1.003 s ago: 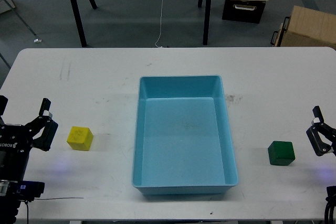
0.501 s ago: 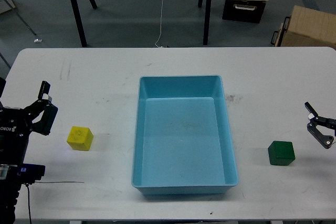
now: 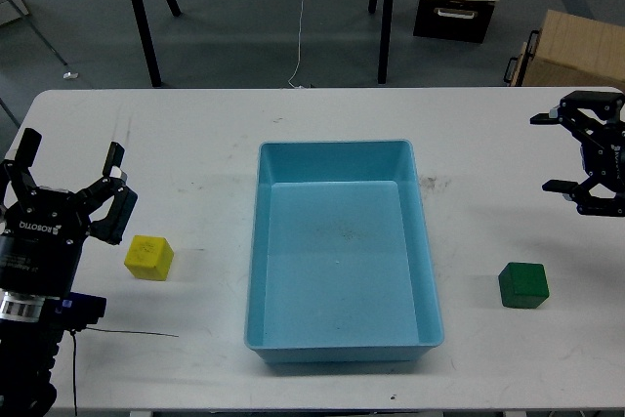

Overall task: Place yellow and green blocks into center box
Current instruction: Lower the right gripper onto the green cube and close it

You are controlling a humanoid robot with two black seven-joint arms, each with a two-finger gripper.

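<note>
- Two blocks wait on the white table [image 3: 195, 124], one on each side of the center box [image 3: 337, 344], and neither is inside it yet.
- We see the yellow block [image 3: 148, 257] left of the light blue tray, well apart from its wall, and the green block [image 3: 523, 284] right of it, also clear of the rim; neither has moved over the last second.
- Our left gripper [image 3: 66, 175] has risen and swung inward since a second ago; its fingers now stand spread wide, empty, just up and to the left of the yellow cube, with the nearer finger close beside it.
- Our right gripper [image 3: 557, 151] has climbed from beside the green block to a spot well behind it near the table's right edge, jaws wide apart and holding nothing.
- We judge that both arms are lifting into an approach pose, so the task is at its very start, before any grasp.
- Next, we think the left hand needs to come down over the yellow cube with a finger on each side, while the right must travel back toward us to reach the green one.
- Nothing lies inside the tray, so either block can be dropped anywhere within it.
</note>
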